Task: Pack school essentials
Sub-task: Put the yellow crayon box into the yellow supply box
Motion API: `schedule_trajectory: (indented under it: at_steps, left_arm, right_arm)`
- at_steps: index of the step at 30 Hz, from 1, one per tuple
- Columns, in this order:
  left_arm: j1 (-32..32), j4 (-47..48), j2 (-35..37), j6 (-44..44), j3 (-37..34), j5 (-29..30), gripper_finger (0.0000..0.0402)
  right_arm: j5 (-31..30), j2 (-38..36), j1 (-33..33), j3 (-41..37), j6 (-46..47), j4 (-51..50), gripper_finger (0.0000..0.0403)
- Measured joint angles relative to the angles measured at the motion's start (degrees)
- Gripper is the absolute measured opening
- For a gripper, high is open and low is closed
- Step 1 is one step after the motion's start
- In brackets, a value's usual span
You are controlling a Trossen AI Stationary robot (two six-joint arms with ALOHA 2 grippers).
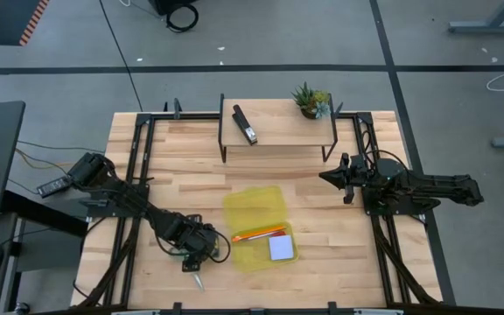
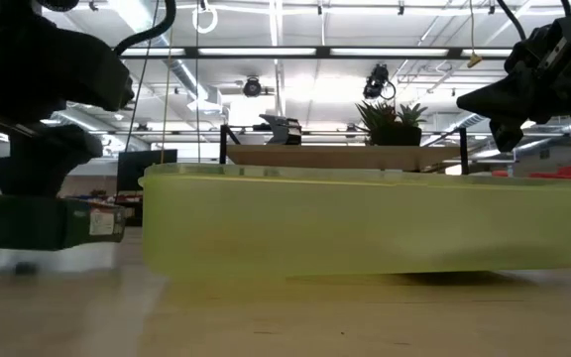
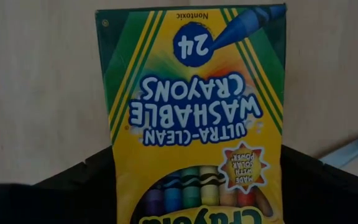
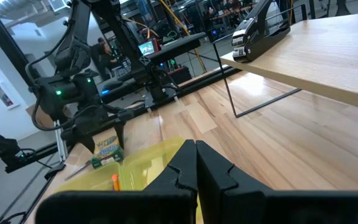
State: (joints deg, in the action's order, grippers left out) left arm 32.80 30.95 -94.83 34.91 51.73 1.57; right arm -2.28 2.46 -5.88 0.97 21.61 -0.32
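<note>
Crayon box [image 3: 194, 118]: yellow front, green chevron stripes, blue disc with white numeral, blue lettering, orange-red starburst; crayon tips purple, blue, green, yellow, orange, red.
Case [image 1: 256, 226]: translucent yellow-green, lid and tray alike.
Pencils [image 1: 259, 234]: orange.
Notepad [image 1: 282, 248]: pale lavender-blue.
Stapler [image 1: 246, 125]: black, silver underside.
Potted plant [image 1: 310, 99]: green leaves, brown pot.
Table [image 1: 191, 166]: light wood, plank pattern.
Shelf [image 1: 278, 122]: same light wood, black legs.
Arms: black.
</note>
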Motion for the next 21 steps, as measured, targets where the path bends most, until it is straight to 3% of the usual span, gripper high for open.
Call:
schedule_trajectory:
  at_steps: [21]
  left_arm:
    - [-1.14, 2.41, 0.03, -0.06, 4.96, -0.18, 0.033]
  right_arm:
    - [-0.01, 0.0, 0.01, 0.0, 0.0, -0.01, 0.0006]
